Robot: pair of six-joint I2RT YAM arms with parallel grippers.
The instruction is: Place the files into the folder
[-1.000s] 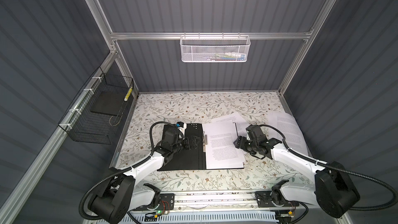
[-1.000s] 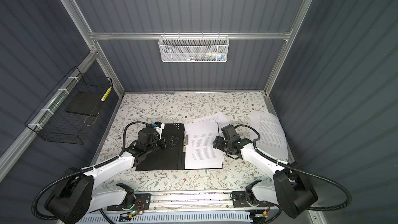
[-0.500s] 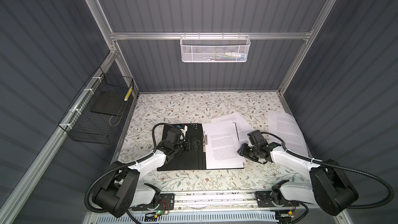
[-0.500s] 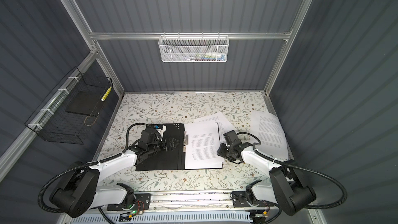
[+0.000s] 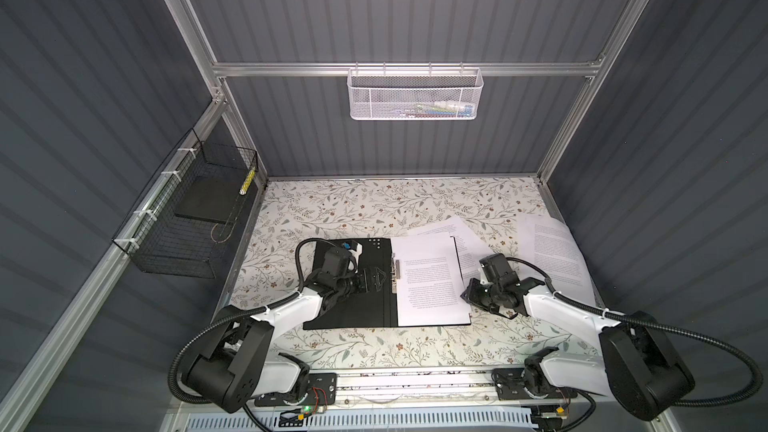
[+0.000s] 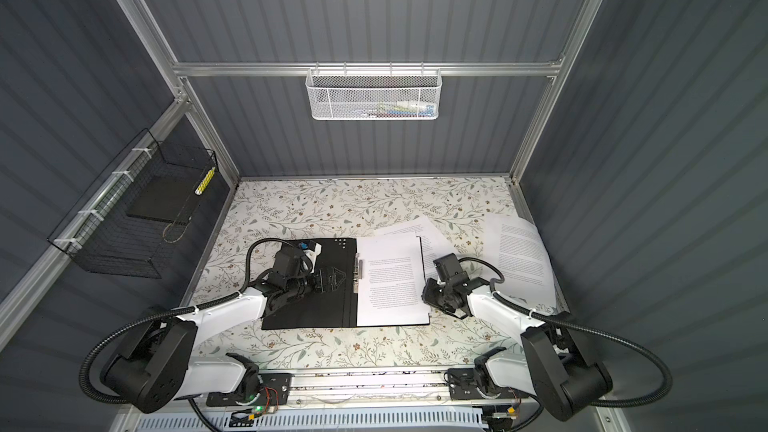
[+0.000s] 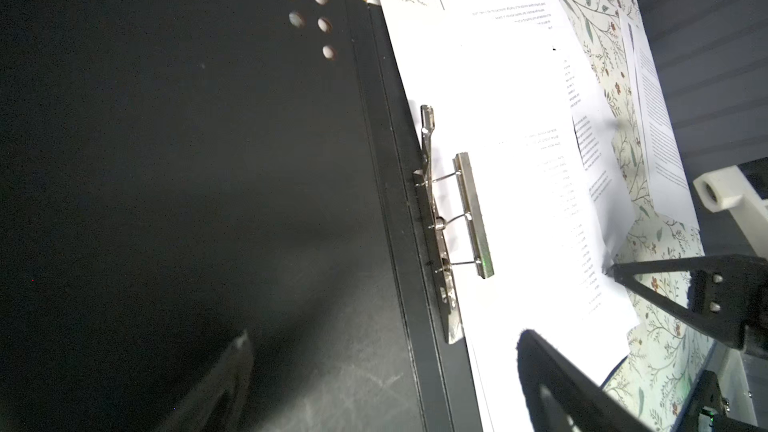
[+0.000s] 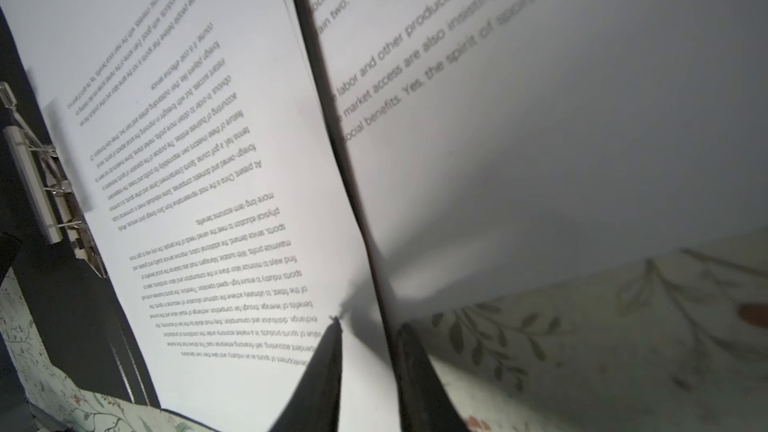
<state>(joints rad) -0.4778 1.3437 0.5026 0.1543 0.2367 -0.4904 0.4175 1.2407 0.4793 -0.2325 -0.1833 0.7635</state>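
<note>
1. Left gripper [image 5: 380,283]: I hold it left of centre in both top views, over the black inner face of the left cover of the folder [image 5: 353,309]. Jaws stand wide apart; nothing is between them.
2. The folder lies open and flat on the floral table [image 5: 353,209], centre frame. Its metal spine clip [image 7: 473,214] stands raised.
3. One of the files [image 5: 428,280] lies on the right cover, beside the clip.
4. Right gripper [image 8: 371,324]: right of centre, at that sheet's right edge. One finger [image 8: 328,351] rests on the printed face, the other beyond the edge. The gap is narrow; I cannot tell whether it pinches.
5. More loose sheets [image 5: 552,251] lie at far right.
</note>
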